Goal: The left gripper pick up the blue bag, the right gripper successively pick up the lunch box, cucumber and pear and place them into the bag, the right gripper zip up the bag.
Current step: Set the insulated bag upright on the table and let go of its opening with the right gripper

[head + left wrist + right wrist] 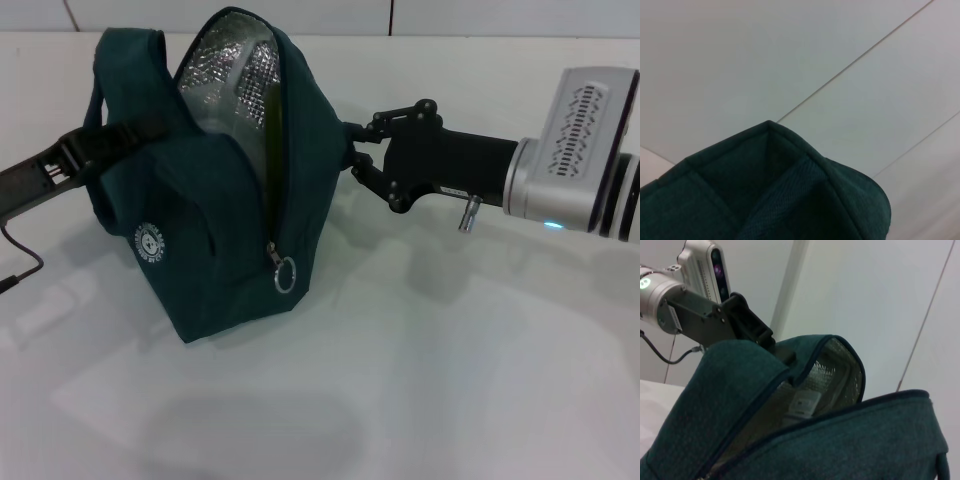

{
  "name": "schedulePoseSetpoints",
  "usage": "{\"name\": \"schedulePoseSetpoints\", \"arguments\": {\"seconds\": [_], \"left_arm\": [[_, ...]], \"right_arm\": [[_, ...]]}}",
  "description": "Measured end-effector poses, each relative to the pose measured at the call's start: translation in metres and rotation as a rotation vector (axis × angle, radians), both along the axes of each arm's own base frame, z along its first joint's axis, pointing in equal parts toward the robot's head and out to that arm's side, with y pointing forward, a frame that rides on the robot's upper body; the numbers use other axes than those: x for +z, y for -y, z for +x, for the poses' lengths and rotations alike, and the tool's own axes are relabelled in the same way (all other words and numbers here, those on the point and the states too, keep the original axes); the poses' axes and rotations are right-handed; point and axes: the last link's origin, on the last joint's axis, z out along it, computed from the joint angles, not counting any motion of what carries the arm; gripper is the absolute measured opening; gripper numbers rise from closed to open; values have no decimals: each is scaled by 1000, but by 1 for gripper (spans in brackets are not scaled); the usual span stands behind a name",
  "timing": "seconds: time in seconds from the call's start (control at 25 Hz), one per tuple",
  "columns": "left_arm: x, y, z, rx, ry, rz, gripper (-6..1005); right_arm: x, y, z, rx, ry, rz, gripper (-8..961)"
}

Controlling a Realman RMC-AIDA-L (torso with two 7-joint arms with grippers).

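Across the head view runs a white tabletop (430, 380), with a pale panelled wall (480, 15) behind at 12 o'clock, seams showing in both wrist views too.

At 10 o'clock from frame centre sits the blue bag (215, 200), base on the table, top held up, mouth open w/ silver foil lining (235, 85) showing. Zip ring pull (285, 275) hangs low on the front edge; round white logo (150, 240) on the side facing the camera. Contents: right wrist view looks into the mouth and shows only foil plus a small white label (805, 405); lunch box, cucumber, pear can't be made out in any view.

Left gripper (125, 135) comes in from 9 o'clock, fingers pinching a bag handle (135, 45) area; the right wrist view shows it at the bag's far rim (765, 337).

Right gripper (350, 145) reaches in from 3 o'clock, tips touching the bag's right edge; jaws partly open.

Open table lies from 4 to 7 o'clock, in front of the bag.
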Motion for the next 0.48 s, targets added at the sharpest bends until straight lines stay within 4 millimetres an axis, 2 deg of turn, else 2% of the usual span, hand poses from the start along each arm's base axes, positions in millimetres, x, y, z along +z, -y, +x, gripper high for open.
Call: {"name": "schedulePoseSetpoints", "arguments": {"seconds": [0.16,0.4,0.48], "left_arm": [[0,0,0,0,0,0,41],[0,-1,1,-3,0,-1,41],[0,-1,2,-9,5,0,41]], "right_arm": [[1,-1,1,-2,1,15,243],[9,4,0,27,-35,78,74],[12,8,0,44,-43,100,69]]}}
